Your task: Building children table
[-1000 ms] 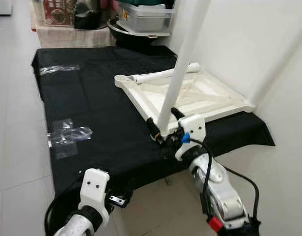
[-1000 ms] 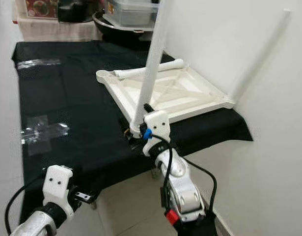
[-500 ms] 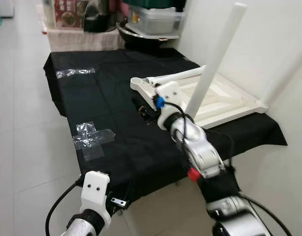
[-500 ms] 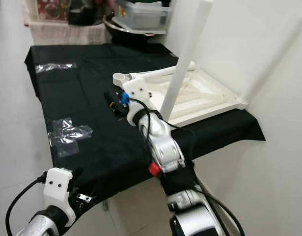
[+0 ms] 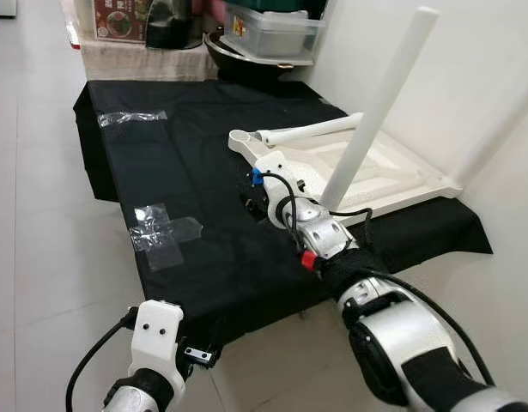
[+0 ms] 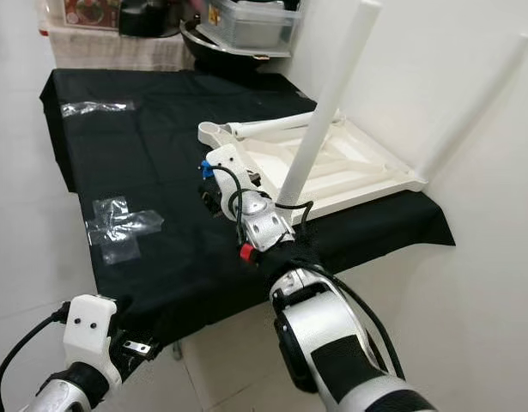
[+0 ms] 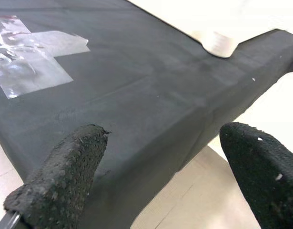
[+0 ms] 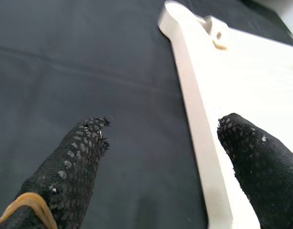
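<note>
Left eye view: a counter (image 5: 203, 197) draped in black cloth stands against a white wall (image 5: 470, 77) on a floor of pale tiles (image 5: 40, 257). A white tabletop (image 5: 392, 176) lies upside down on the far right part of the cloth, one corner near the wall. One white leg (image 5: 379, 107) stands up tilted from its near side; a second leg (image 5: 311, 130) lies across its far edge. Two patches of clear tape (image 5: 165, 233) are stuck on the cloth, one near the front, one farther back. Beyond the counter sit a clear storage box (image 5: 272, 30) and a dark pan. The right gripper (image 5: 251, 196) reaches over the cloth just beside the tabletop's near left edge. The left gripper (image 5: 195, 354) hangs low at the counter's front edge.

Right eye view: the same scene, with the standing leg's shadow on the wall.

Left wrist view: the left jaws are spread wide and hold nothing, above the cloth's front edge and the floor tiles.

Right wrist view: the right jaws are spread apart and empty, one finger (image 8: 258, 167) over the tabletop's rim, the other over bare cloth.
</note>
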